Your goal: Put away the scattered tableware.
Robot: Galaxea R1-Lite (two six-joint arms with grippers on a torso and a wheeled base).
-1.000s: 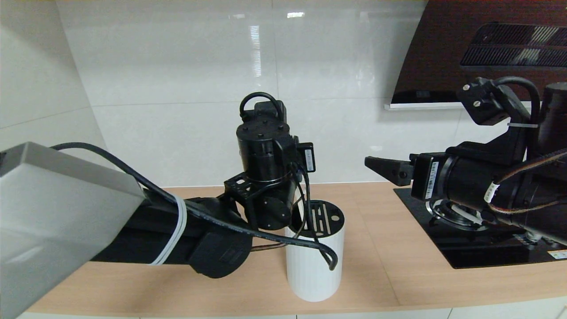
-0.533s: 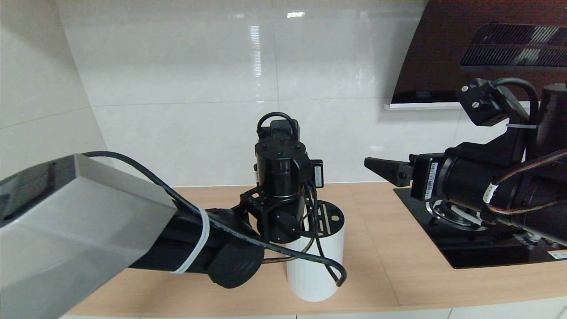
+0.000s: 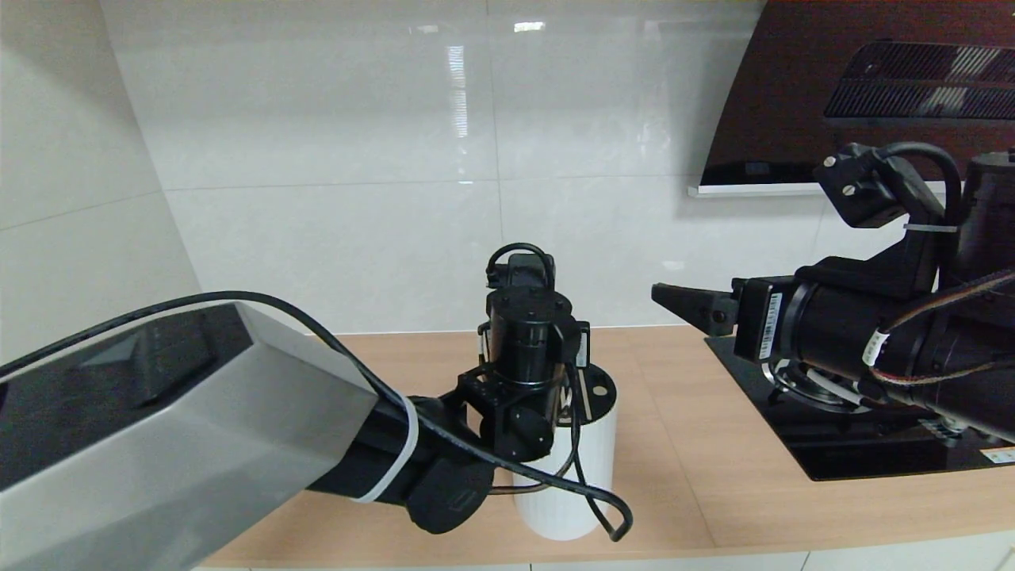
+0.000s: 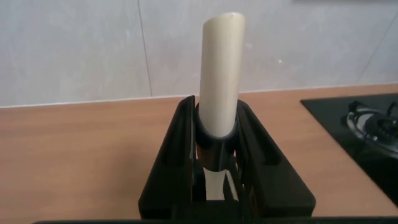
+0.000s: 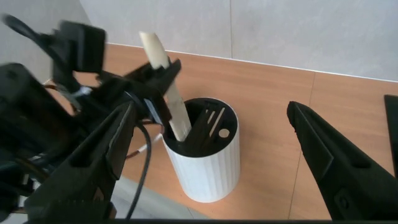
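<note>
in the left hand (image 4: 216,127), cream utensil (image 4: 221,68) inside holder (image 5: 208,171)

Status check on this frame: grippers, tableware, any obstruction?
Left gripper shut on cream-handled utensil, lower end in white slotted holder. Right gripper open, apart from holder, near the hob. No obstruction seen.

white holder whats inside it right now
A cream utensil handle, gripped by the left gripper, sticks through its black slotted lid. The lower end and other contents are hidden.
</note>
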